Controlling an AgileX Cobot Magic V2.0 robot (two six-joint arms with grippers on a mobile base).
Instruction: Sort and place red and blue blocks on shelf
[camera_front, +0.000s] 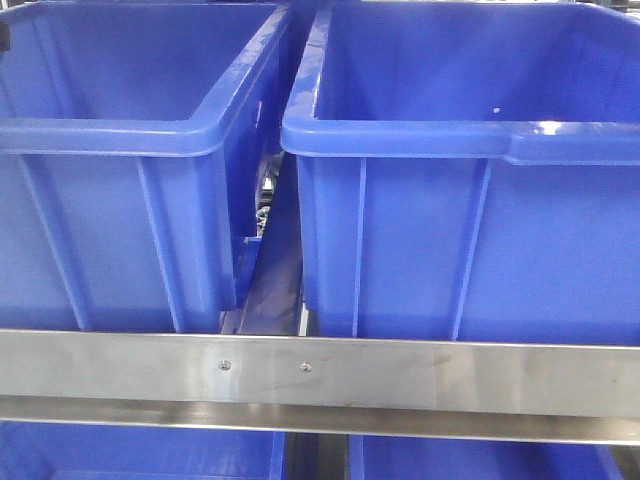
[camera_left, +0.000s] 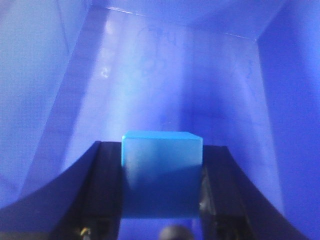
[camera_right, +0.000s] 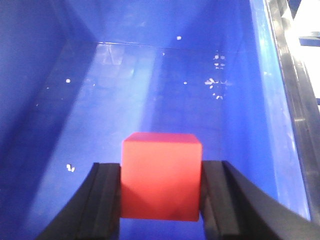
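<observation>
Each tool (camera_left: 161, 200) (camera_right: 161, 200) clamps its block (camera_left: 161, 172) (camera_right: 161, 175) above a bin floor (camera_right: 150, 85).

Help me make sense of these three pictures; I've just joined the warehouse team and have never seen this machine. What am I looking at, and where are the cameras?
This is a two-armed robot on a rolling base. The front camera looks straight at a grey metal shelf carrying two big blue bins side by side, the left bin and the right bin; neither arm shows in it.

The other two cameras sit on the robot's wrists and look down past its black grippers. In the left wrist view, the left gripper is closed on a sky-blue block above the inside of a blue bin. In the right wrist view, the right gripper is closed on a red block over another bin's floor, which has small white specks on it. A metal rail runs along that bin's edge.
</observation>
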